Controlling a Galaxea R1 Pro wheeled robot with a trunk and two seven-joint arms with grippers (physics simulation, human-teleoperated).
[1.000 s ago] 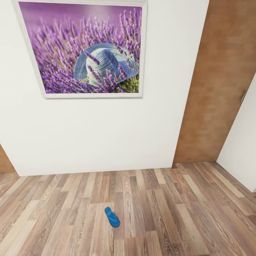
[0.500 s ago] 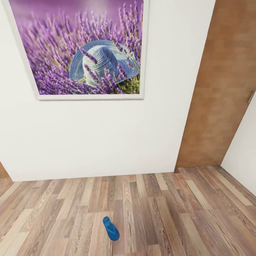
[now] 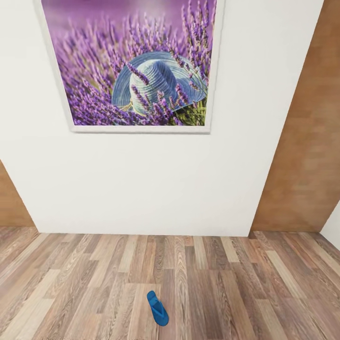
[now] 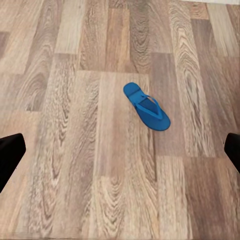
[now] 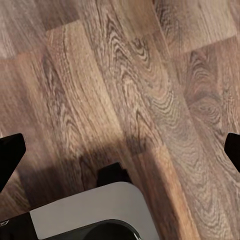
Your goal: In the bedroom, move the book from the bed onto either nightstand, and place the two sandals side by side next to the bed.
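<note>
One bright-blue sandal (image 3: 157, 308) with blue straps lies flat on the wood-plank floor, a short way in front of the white wall. In the left wrist view the sandal (image 4: 146, 106) lies ahead of my left gripper (image 4: 120, 152). That gripper is open, its dark fingertips (image 4: 10, 155) wide apart with only floor between them. My right gripper (image 5: 120, 150) is open too, over bare planks. The book, the bed and the nightstand are out of view.
A large framed lavender-and-hat painting (image 3: 137, 66) hangs on the white wall (image 3: 156, 184). A brown wooden door (image 3: 307, 156) stands at the right. A grey part of my base (image 5: 90, 210) shows under the right gripper.
The whole head view has shifted: the painting and wall now sit further right and the sandal slightly lower, so the camera moved. The sandal itself has not moved on the floor.
</note>
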